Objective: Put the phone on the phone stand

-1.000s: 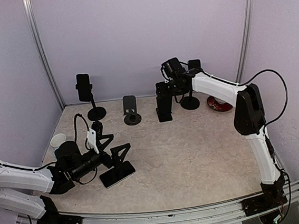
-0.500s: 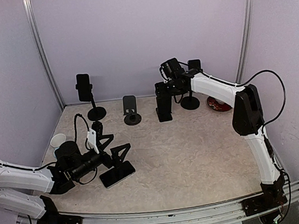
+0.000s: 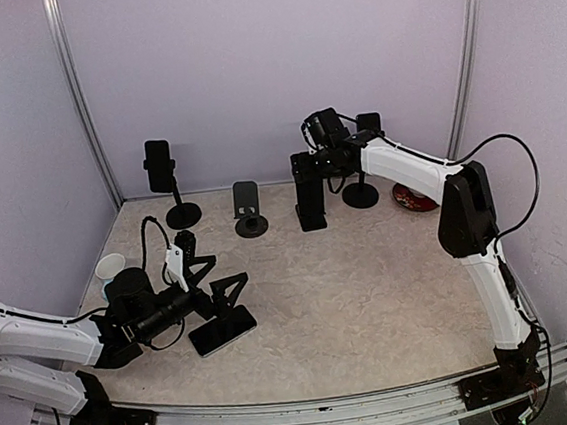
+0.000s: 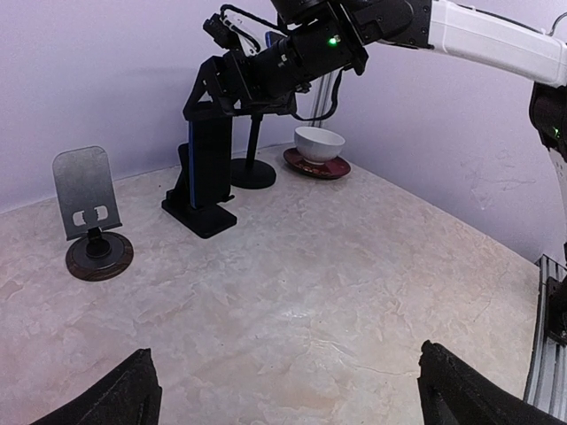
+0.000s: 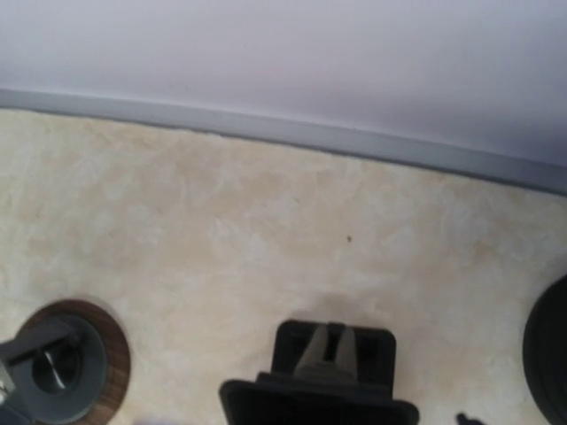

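A black phone with a blue edge (image 4: 211,164) stands upright on a black square-based phone stand (image 4: 199,217) at the back of the table; both also show in the top view, the phone (image 3: 308,185) and the stand (image 3: 312,223). My right gripper (image 3: 307,162) is opening at the top of that phone. The right wrist view looks down on the stand base (image 5: 332,350); its own fingers are out of frame. A second dark phone (image 3: 222,329) lies flat at the front left. My left gripper (image 3: 215,279) is open and empty just behind it.
A grey plate stand on a round wooden base (image 3: 248,208) is left of the black stand. A pole holder with a phone (image 3: 159,164) stands at the back left. A round-based pole stand (image 3: 360,193), a white bowl on a red saucer (image 4: 319,143) and a white cup (image 3: 111,265) are also on the table.
My right gripper has barely moved at the top of the upright phone. The left arm and the flat phone have not moved.
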### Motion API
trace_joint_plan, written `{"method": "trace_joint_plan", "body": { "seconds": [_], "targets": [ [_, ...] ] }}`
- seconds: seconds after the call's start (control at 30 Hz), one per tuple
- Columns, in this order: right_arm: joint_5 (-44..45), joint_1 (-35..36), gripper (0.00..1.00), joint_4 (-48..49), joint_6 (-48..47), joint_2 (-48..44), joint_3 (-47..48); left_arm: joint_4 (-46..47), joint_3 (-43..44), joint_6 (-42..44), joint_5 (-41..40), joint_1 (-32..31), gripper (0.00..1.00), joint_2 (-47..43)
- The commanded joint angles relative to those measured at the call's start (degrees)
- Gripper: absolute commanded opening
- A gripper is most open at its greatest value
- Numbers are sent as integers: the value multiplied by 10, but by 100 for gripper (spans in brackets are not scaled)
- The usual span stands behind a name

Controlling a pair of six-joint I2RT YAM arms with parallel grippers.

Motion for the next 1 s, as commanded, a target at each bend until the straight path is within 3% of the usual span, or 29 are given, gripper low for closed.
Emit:
{"method": "trace_joint_plan", "body": {
  "seconds": [0.0, 0.53, 0.6, 0.63, 0.97],
  "targets": [
    [-3, 3, 82, 29, -11, 11, 23, 18, 4, 0, 9, 3, 99, 2],
    [9, 5, 83, 24, -29, -6, 21, 17, 5, 1, 9, 3, 99, 2],
    [17, 7, 86, 20, -41, -18, 13, 16, 5, 1, 9, 3, 99, 3],
    [24, 10, 99, 19, -48, -25, 7, 16, 5, 1, 9, 3, 99, 3],
    [65, 45, 100, 61, -127, -135, -158, 13, 8, 1, 10, 3, 99, 8]
  ]
}}
